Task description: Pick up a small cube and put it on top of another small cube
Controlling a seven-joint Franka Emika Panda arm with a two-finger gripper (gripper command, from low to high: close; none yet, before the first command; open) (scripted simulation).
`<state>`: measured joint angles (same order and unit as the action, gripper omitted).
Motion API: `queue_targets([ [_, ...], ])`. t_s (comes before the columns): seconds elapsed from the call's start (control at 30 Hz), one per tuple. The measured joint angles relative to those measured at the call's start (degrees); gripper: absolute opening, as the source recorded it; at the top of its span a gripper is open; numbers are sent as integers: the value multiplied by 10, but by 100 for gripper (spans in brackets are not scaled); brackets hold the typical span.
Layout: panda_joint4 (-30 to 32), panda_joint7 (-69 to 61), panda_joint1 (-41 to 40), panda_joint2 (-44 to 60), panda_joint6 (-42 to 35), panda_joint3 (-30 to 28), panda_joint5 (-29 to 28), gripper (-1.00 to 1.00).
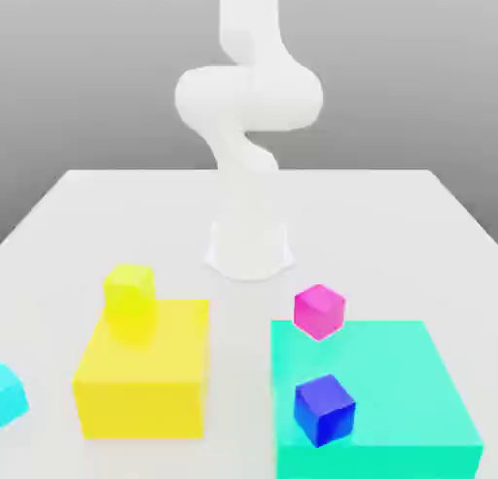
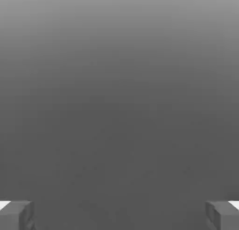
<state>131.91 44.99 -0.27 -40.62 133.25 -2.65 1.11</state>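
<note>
While the white arm (image 1: 248,127) coils upright above its base, its claw (image 2: 119,215) hangs spread wide, gripping nothing. At the exterior view's left edge, the small cyan cube (image 1: 10,392) sits on the table (image 1: 389,224).

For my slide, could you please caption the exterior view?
White arm behind yellow, magenta, dark blue and cyan small cubes.

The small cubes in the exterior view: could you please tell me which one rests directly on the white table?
The small cyan cube, at the exterior view's left edge. The yellow cube sits on the large yellow block; the magenta and dark blue cubes sit on the teal block.
</note>
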Motion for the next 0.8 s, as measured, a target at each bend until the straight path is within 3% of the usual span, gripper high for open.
queue_targets([
  [0.5,8,-73,-35,314,88,-151,96,0],
  [0.8,12,-115,-107,501,141,-191,151,0],
])
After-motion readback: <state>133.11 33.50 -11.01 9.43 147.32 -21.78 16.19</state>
